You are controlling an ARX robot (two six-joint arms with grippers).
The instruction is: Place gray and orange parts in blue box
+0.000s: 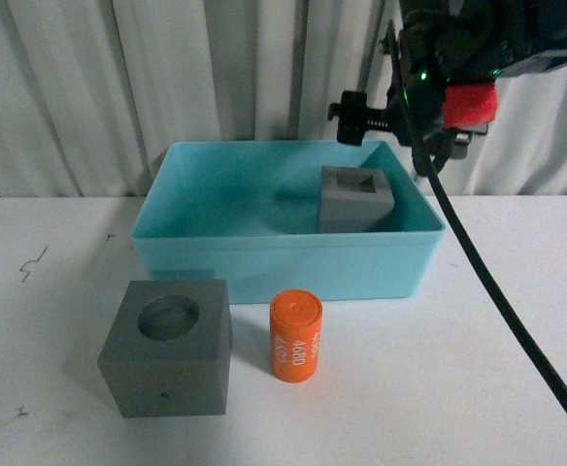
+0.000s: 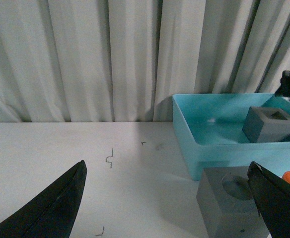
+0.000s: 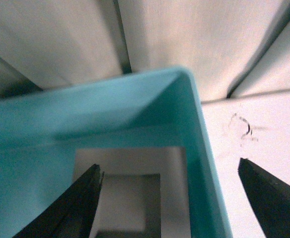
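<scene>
The blue box (image 1: 283,260) stands at the middle back of the table. Inside it at the right lies a gray cube with a square recess (image 1: 355,199). A larger-looking gray cube with a round recess (image 1: 167,349) sits on the table in front of the box, with the orange cylinder (image 1: 295,337) upright to its right. My right gripper (image 3: 170,166) hangs open above the cube in the box (image 3: 130,161), near the box's wall (image 3: 204,163). My left gripper (image 2: 167,164) is open over bare table, left of the round-recess cube (image 2: 229,198) and the box (image 2: 209,153).
White curtains close off the back. A black cable (image 1: 497,282) runs from the right arm (image 1: 458,58) down across the right side of the table. Small pen marks (image 1: 31,262) dot the white tabletop at the left.
</scene>
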